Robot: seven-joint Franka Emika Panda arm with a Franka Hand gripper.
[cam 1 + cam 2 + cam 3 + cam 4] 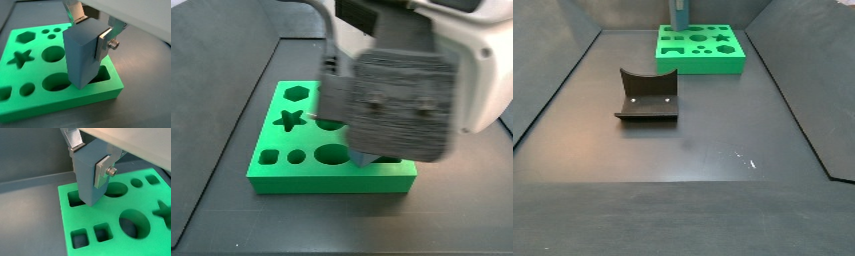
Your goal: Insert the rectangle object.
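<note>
My gripper (90,37) is shut on the rectangle object (80,61), a slate-blue block held upright; it shows the same in both wrist views (85,183). A silver finger (105,44) presses each side of its upper part. The block's lower end is beside the mouth of a rectangular hole (102,76) at a corner of the green shape board (27,109). In a side view the block (679,17) stands at the far left corner of the board (700,66). In the other side view the arm's wrist (398,90) hides the block.
The board (115,247) has several other holes: star (20,58), hexagon, circles, ovals and small squares (101,232). The fixture (647,96) stands on the dark floor in front of the board. Dark walls edge the floor on both sides.
</note>
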